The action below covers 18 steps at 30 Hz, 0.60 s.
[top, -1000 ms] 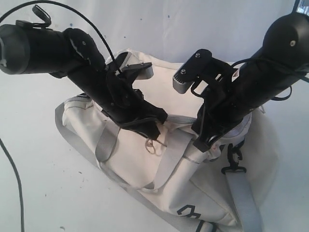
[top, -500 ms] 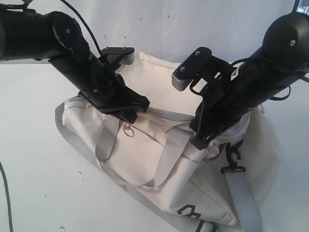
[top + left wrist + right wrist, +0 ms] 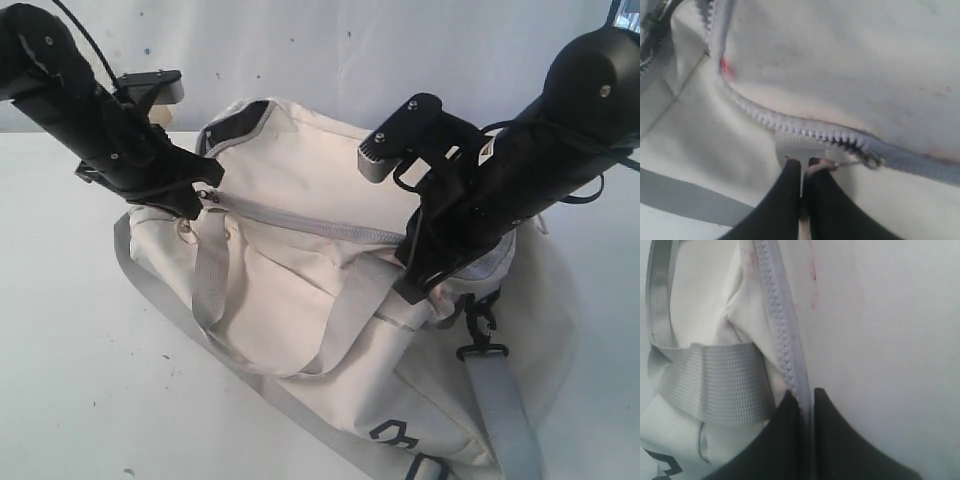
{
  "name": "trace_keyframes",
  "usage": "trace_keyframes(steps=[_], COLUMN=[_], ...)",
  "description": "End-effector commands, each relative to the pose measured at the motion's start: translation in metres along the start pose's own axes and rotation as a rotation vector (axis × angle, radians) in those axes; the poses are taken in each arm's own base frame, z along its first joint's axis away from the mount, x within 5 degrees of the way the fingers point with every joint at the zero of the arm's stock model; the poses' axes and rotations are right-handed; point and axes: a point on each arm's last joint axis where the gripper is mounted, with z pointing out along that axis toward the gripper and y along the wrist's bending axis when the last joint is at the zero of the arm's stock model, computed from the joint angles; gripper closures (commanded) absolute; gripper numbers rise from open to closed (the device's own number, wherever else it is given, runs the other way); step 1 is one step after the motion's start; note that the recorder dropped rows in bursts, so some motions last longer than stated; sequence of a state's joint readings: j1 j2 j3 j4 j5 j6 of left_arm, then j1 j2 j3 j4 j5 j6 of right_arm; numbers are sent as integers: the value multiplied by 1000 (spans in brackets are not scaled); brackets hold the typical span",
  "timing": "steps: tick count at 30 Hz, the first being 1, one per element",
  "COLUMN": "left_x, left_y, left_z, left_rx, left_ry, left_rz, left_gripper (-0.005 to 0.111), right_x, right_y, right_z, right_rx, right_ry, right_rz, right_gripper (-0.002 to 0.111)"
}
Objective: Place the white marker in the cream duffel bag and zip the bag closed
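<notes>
Zipper (image 3: 300, 222) drawn farther left than before; left fingers (image 3: 785, 200) grip its pull (image 3: 821, 163) (right fingers (image 3: 840, 440) pinch the bag's edge along the zipper).

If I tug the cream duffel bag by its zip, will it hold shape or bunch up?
Probably bunches: the cream duffel bag sags in soft folds. Its zipper curves, so it likely buckles unless the right gripper anchors the far end. Grey handles look floppy.

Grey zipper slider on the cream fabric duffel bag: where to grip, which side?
Pinch the thin pull hanging from the grey zipper slider, not its small flat body. Approach from the grey webbing strap side, jaws square to the teeth, as the left gripper does.
</notes>
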<state>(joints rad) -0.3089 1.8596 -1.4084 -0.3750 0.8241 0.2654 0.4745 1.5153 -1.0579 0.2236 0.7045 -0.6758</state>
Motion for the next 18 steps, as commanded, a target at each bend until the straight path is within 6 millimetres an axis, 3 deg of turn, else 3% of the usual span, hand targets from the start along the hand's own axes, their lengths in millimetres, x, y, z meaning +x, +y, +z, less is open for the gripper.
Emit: trace_keyframes(steps=[1,8,18], left_x=[-6,-5,-1], left_y=[37,70,67], left_z=[-16,-26,-29], left_rx=[-93,-137,-90], left_ry=[-85,-118,-76], left_rz=[-40,-97,-91], left_gripper=[107,107,107], right_x=[4,3,5], right_y=[-2,-4,-17], right_z=[-3,-3,-5], right_rx=[17,36,146], right_ry=[25,23,27], right_rz=[-16,-6,39], right_gripper=[108,108,108])
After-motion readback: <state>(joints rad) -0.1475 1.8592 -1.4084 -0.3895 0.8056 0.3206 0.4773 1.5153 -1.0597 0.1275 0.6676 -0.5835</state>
